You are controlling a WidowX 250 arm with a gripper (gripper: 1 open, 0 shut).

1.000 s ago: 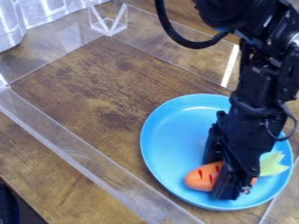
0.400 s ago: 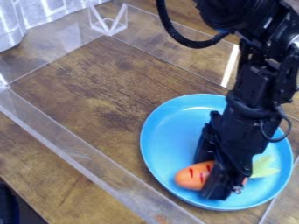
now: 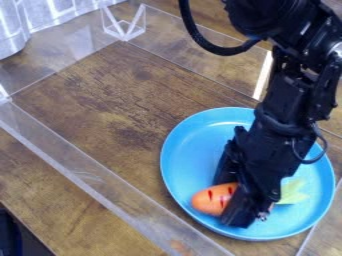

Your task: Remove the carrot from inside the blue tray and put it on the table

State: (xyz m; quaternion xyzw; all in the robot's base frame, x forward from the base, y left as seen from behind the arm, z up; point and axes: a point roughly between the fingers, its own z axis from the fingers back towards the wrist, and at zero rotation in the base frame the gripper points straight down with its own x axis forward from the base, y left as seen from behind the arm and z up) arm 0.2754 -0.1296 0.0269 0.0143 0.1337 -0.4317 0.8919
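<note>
Arm: black robot arm (image 3: pixel 301 80) enters from the top right and reaches steeply down into the blue tray (image 3: pixel 201 140).
End effector: tip (image 3: pixel 243 208) sits low over the near part of the tray, fingers together and clamped on the carrot (image 3: pixel 211 200) (the fingertips themselves are hard to make out against the dark housing).
Carrot: inside the tray, near its front rim; the orange body sticks out to the left of the end effector, dark groove marks visible.
Carrot top: pale green leaves (image 3: pixel 297 190) show on the right side of the end effector, over the tray floor.
Tray: round, light blue, resting on the surface (image 3: pixel 120 100) toward the lower right.
Surface: dark brown wood with visible grain.
Surroundings: clear plastic wall (image 3: pixel 60 150) runs along the left and near edges.
</note>
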